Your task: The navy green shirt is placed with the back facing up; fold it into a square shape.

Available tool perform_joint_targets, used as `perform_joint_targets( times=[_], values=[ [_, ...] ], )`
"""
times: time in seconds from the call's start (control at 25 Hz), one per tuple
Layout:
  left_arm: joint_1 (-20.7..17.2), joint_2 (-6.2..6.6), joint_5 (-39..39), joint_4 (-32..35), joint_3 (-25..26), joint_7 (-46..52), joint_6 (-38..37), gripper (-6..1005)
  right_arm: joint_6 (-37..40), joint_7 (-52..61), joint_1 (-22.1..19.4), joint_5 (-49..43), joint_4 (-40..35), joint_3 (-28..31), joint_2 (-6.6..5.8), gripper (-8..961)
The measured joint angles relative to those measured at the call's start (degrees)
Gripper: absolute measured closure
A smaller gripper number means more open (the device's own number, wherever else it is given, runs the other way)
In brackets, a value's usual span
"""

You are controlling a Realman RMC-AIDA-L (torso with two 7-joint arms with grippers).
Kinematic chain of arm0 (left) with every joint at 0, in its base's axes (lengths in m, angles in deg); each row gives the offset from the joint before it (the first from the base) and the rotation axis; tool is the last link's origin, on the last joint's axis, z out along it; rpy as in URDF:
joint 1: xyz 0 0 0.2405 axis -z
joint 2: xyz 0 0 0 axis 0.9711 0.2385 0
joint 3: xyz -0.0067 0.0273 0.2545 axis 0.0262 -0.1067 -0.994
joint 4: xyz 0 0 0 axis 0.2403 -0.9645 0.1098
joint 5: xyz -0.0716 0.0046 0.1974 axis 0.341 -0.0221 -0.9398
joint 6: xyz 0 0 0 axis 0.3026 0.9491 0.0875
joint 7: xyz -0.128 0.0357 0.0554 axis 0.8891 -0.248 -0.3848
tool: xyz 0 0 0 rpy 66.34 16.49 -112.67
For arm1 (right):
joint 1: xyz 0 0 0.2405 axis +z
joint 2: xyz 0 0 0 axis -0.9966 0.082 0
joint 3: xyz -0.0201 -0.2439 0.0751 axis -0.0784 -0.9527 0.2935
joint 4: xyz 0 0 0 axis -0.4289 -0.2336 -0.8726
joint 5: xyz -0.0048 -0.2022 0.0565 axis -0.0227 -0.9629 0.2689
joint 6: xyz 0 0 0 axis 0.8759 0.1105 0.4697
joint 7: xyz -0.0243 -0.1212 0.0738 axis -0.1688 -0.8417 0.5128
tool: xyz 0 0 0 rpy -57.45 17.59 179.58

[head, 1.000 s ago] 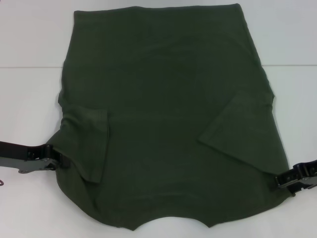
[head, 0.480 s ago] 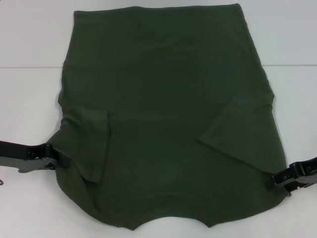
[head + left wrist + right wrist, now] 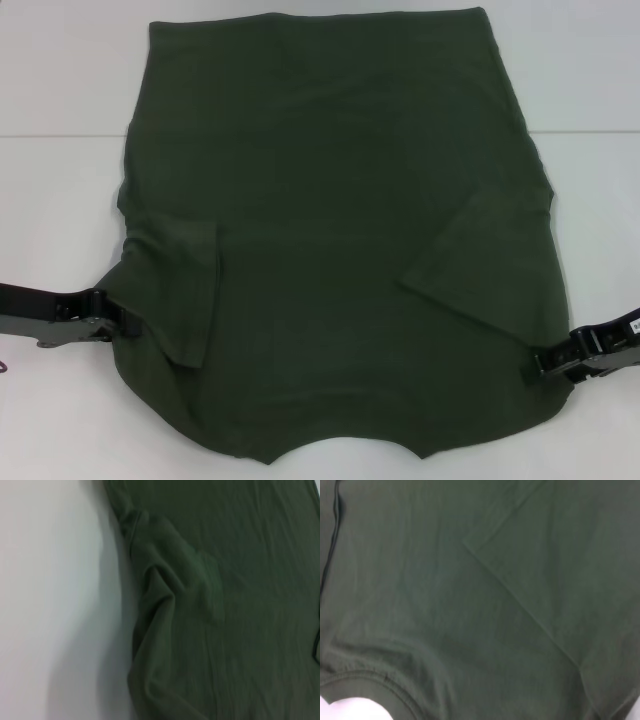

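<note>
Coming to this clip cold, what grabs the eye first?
The navy green shirt fills the white table, both sleeves folded in over its body and the neckline nearest the robot. The left gripper and right gripper sit at its opposite side edges near the shoulders.

Count of items on the white table [image 3: 60, 60].
One navy green shirt [image 3: 340, 200], two folded-in sleeves; two grippers: left gripper [image 3: 118, 318], right gripper [image 3: 538, 365].
</note>
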Motion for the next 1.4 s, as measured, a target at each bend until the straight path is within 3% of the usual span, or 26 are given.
perform_joint_targets(
  times=[0.28,0.72,0.84,1.04,1.4],
  values=[
    [0.00,0.00,0.06,0.00,0.00,-0.04,0.00,961,-0.06,-0.08,0.23,-0.32,0.11,-0.31,0.15,179],
    [0.24,0.01,0.17,0.01,0.00,-0.42,-0.02,963,-0.66,0.30,0.38,-0.41,-0.43,-3.15,0.33,398],
    [0.26,-0.07,0.22,0.00,0.00,-0.48,0.00,963,-0.69,0.31,0.49,-0.46,-0.25,-3.32,0.32,612],
    [0.27,-0.05,0.73,0.00,0.00,-0.55,0.00,962,-0.73,0.33,0.54,-0.50,-0.16,-3.60,0.32,849],
    [-0.25,0.02,2.80,0.00,0.11,-0.81,0.01,961,-0.83,-0.33,0.11,-0.36,-0.55,-3.51,0.08,895]
  ],
)
